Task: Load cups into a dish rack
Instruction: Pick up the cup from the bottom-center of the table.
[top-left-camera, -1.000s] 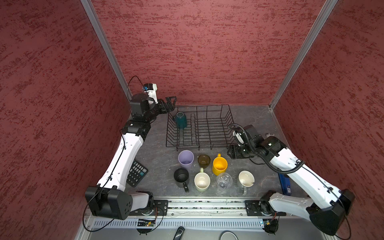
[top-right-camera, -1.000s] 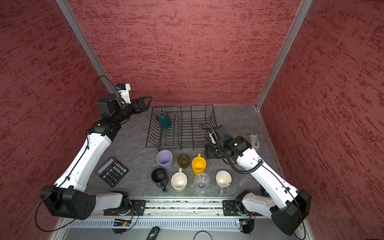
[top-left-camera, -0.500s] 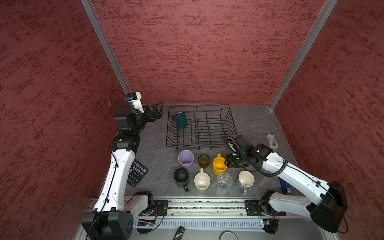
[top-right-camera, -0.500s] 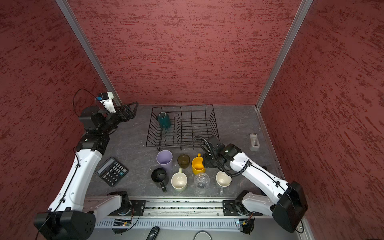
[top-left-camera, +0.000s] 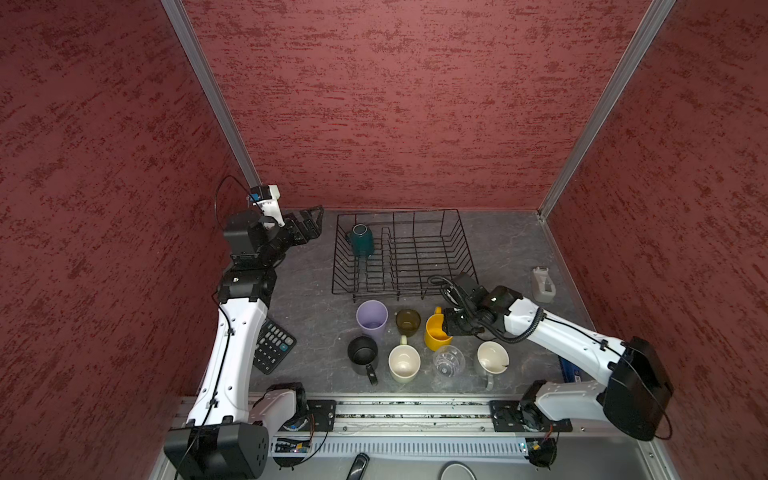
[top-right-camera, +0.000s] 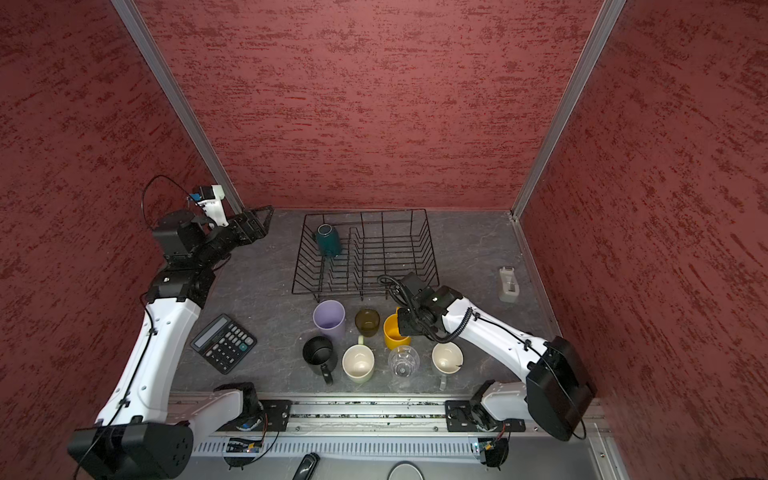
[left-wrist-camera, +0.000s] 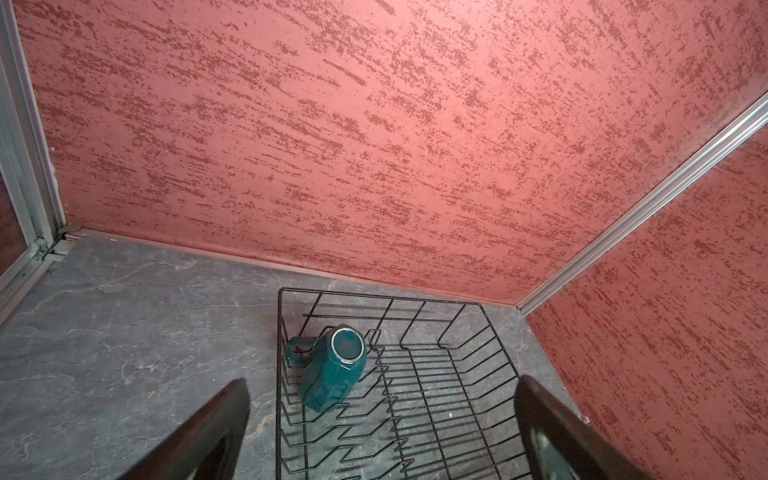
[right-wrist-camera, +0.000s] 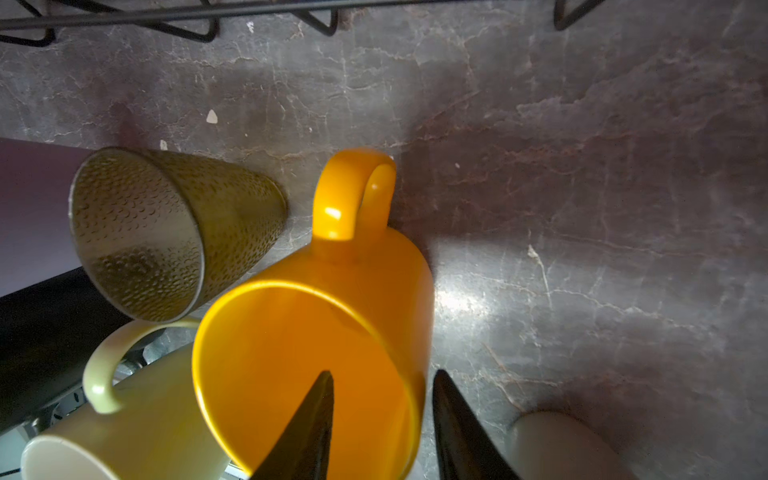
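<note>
The black wire dish rack holds a teal mug, bottom up, in its far left corner. In front of the rack stand a lilac tumbler, brown glass, yellow mug, black mug, cream mug, clear glass and grey mug. My right gripper straddles the yellow mug's right wall, one finger inside and one outside, with a gap still showing. My left gripper hangs wide open and empty, left of the rack.
A calculator lies beside the left arm. A grey tape-dispenser-like object sits by the right wall, and a blue item is partly hidden under the right arm. Red walls close in three sides.
My right gripper came down from the rack's front right corner onto the yellow mug's rim, its jaws narrowing. My left arm drew back leftward from the rack.
</note>
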